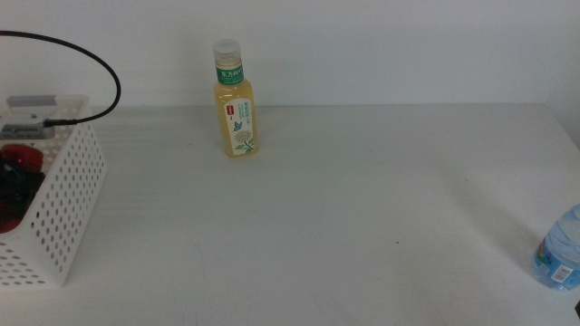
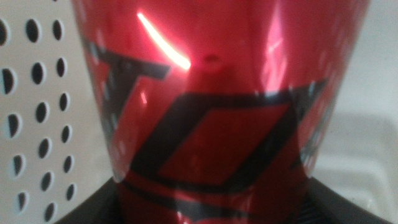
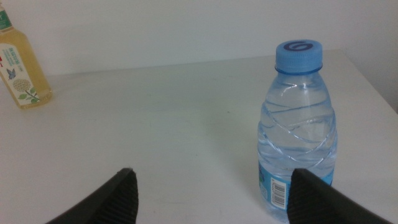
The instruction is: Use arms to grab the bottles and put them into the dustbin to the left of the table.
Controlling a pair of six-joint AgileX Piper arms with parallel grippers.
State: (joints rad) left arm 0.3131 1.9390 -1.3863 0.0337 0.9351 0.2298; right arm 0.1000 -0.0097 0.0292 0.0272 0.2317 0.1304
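Note:
My left gripper (image 1: 11,186) is down inside the white perforated dustbin (image 1: 63,217) at the table's left edge, shut on the red soda can (image 2: 211,93). The can fills the left wrist view, with the bin's holed wall (image 2: 37,112) just beside it. The yellow tea bottle (image 1: 236,100) with its white cap stands upright at the back of the table (image 1: 317,226). The clear blue-capped water bottle (image 3: 298,124) stands upright at the table's near right corner. My right gripper (image 3: 217,199) is open just short of it, the bottle nearer one jaw than the other.
A thick black cable (image 1: 100,63) loops over the dustbin's far rim. The right wrist view also shows the tea bottle (image 3: 20,65) far off across bare white tabletop. The table's right edge runs close behind the water bottle (image 1: 562,249).

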